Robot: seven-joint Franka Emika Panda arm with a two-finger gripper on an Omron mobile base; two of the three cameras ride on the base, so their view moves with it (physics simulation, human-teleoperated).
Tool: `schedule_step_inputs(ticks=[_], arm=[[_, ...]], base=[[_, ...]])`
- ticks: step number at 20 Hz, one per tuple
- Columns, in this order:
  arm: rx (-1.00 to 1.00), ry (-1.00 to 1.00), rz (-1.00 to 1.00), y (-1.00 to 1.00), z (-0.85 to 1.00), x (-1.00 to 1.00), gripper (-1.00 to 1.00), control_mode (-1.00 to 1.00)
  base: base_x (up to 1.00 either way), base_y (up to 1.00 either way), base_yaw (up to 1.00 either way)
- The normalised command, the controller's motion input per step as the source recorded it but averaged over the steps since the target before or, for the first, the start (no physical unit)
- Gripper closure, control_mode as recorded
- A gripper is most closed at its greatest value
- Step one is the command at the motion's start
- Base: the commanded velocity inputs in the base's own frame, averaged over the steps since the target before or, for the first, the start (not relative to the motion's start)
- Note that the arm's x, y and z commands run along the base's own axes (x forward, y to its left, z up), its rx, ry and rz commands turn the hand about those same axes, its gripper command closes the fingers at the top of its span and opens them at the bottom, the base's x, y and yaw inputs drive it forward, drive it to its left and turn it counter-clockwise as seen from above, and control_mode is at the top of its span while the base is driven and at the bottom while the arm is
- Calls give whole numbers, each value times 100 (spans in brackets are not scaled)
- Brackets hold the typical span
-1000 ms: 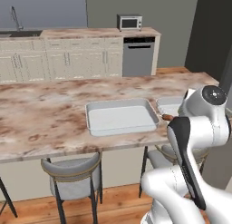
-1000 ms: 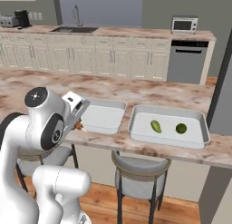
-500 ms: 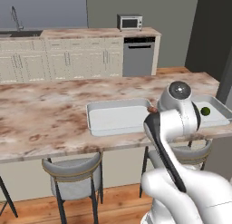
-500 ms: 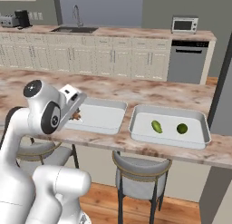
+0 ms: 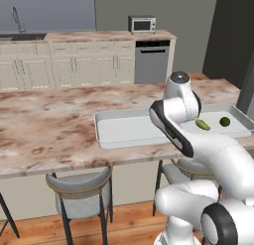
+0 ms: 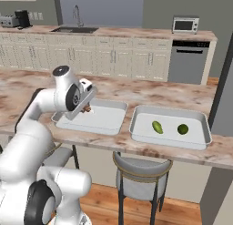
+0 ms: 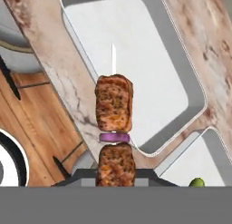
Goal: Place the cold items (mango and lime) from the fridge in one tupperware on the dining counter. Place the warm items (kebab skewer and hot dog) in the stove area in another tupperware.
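My gripper (image 6: 85, 107) is shut on the kebab skewer (image 7: 114, 110), browned meat chunks with a purple onion slice. In the hand view the skewer hangs over the near rim of an empty tupperware (image 7: 136, 55), its thin tip above the tray floor. That tray (image 6: 96, 120) lies on the marbled dining counter (image 6: 136, 93). Beside it to the right lies the other tupperware (image 6: 200, 126), holding the mango (image 6: 157, 127) and the lime (image 6: 183, 129). In the left base view my arm hides part of the empty tupperware (image 5: 124, 130); the mango (image 5: 202, 124) and lime (image 5: 224, 121) lie to its right.
Round grey stools (image 5: 79, 187) (image 6: 141, 167) stand under the counter's near edge. Behind the island runs a cabinet counter with a sink (image 6: 75, 29), a microwave (image 5: 142, 24) and a dishwasher (image 5: 152, 60). A dark wall edge (image 6: 223, 101) rises at the right.
The arm has swung forward and up toward the counter, bringing the held skewer from beside the empty tray to over its near rim. Trays and fruit have not moved.
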Motion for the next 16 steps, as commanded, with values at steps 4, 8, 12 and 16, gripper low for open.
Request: schedule_step_inputs(ticks=[4,8,12,16], arm=[[0,31,6,0,-22,73,100,-100],[0,18,4,0,-40,71,100,-100],[2,0,1,0,-70,55,100,-100],[3,-2,3,0,-83,57,100,-100]], base=[[0,0,0],[0,0,0],[0,0,0],[0,0,0]])
